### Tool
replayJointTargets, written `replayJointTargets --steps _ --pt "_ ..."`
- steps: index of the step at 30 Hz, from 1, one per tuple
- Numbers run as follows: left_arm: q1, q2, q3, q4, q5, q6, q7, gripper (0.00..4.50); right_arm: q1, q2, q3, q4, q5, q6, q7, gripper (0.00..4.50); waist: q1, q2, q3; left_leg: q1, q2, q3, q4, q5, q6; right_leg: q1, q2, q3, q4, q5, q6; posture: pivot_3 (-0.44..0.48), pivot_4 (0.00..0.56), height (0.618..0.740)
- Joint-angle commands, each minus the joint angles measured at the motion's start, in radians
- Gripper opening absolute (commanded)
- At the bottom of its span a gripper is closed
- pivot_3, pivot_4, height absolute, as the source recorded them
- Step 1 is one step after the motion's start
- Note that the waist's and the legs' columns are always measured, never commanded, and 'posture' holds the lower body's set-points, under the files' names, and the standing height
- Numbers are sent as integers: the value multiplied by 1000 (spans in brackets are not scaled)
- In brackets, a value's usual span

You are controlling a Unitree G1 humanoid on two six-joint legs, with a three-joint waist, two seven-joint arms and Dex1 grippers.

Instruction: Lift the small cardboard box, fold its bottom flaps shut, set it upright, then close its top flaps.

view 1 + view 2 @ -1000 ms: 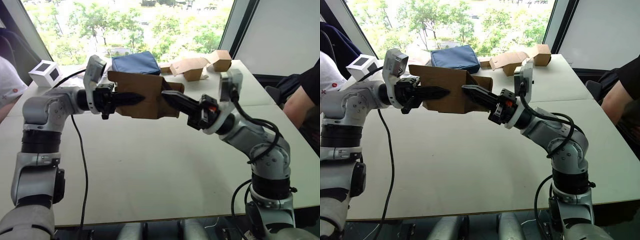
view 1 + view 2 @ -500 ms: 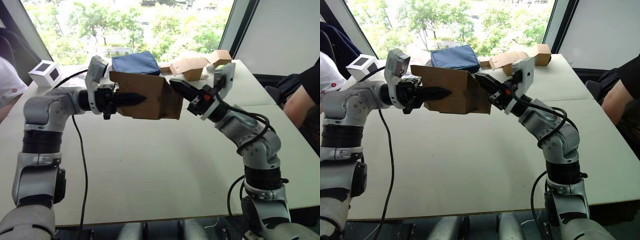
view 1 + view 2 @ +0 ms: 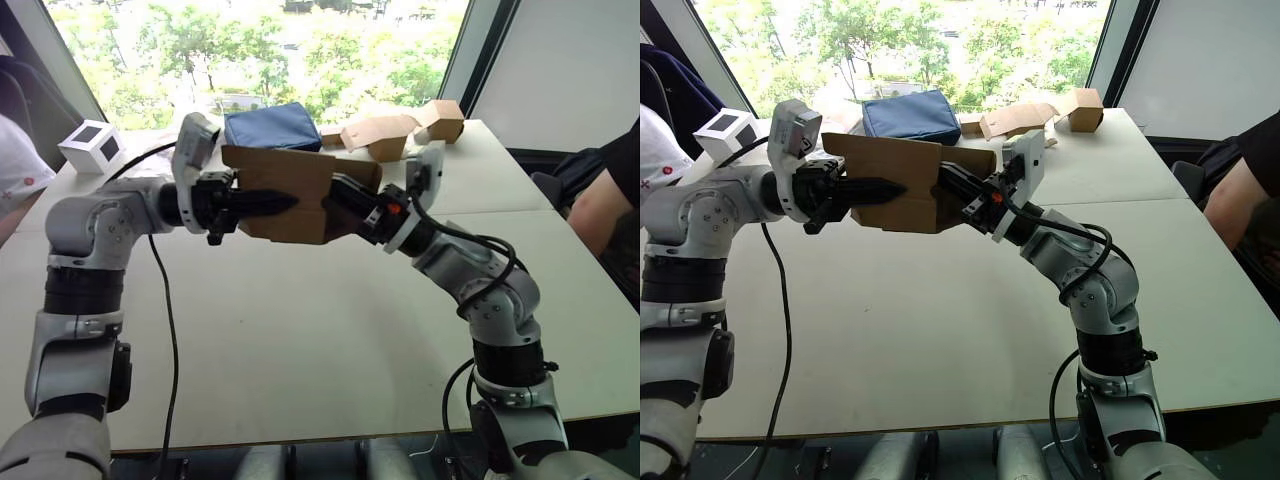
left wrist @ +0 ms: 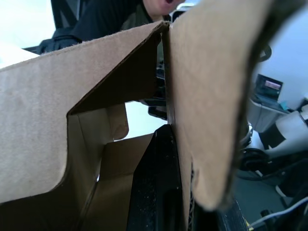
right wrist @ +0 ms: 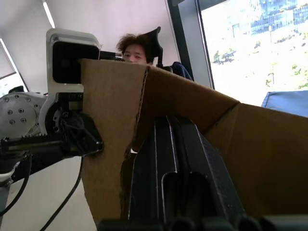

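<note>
The small cardboard box (image 3: 290,192) hangs in the air over the table, lying sideways between both arms. My left gripper (image 3: 272,203) is shut on the box's wall at its left end; one black finger (image 4: 154,187) lies inside against the cardboard. My right gripper (image 3: 340,193) is shut and reaches into the box's right end, its fingers (image 5: 168,163) pressed together among the cardboard walls. A flap (image 3: 358,172) stands out over the right gripper. I cannot tell the bottom flaps from the top flaps.
At the far side of the white table (image 3: 300,330) lie a blue pouch (image 3: 272,125), pale tan boxes (image 3: 385,135), and a white cube (image 3: 90,146) at the far left. A person's arm (image 3: 610,190) is at the right edge, and another person (image 3: 15,165) at the left.
My right gripper came down and pushed into the box's right end. The box stayed held by the left gripper and shifted slightly.
</note>
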Motion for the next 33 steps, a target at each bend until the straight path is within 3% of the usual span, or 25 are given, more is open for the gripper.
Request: replayJointTargets --steps 1,10,19,24,28,33 --pt "-9 1 24 -18 -18 -2 13 0 -14 10 -33 -31 29 -21 17 54 1 0 0 0 0 0 0 0 0 0 0 0 0 0 0 0 150 740" --pt "-29 -6 31 32 -6 -29 33 0 30 -32 -66 -105 135 51 38 54 1 0 0 0 0 0 0 0 0 0 0 0 0 0 0 0 150 740" --pt "-36 -10 34 63 -4 -52 33 0 148 -234 -221 -208 347 193 14 54 4 0 0 0 0 0 0 0 0 0 0 0 -1 0 0 0 150 740" --pt "-44 -17 33 74 -6 -63 30 0 288 -339 -87 -231 144 142 85 54 4 -1 0 0 0 0 1 0 1 2 0 0 -2 0 0 0 150 740" --pt "-57 -18 26 82 -4 -66 21 0 268 -281 1 -190 13 50 77 54 -3 0 0 0 1 1 1 0 1 1 1 0 -1 0 1 0 150 740" --pt "-60 -22 17 84 3 -69 16 0 227 -189 -1 -152 1 11 62 54 5 -1 0 0 1 1 1 0 0 1 1 0 -1 0 0 0 150 740"
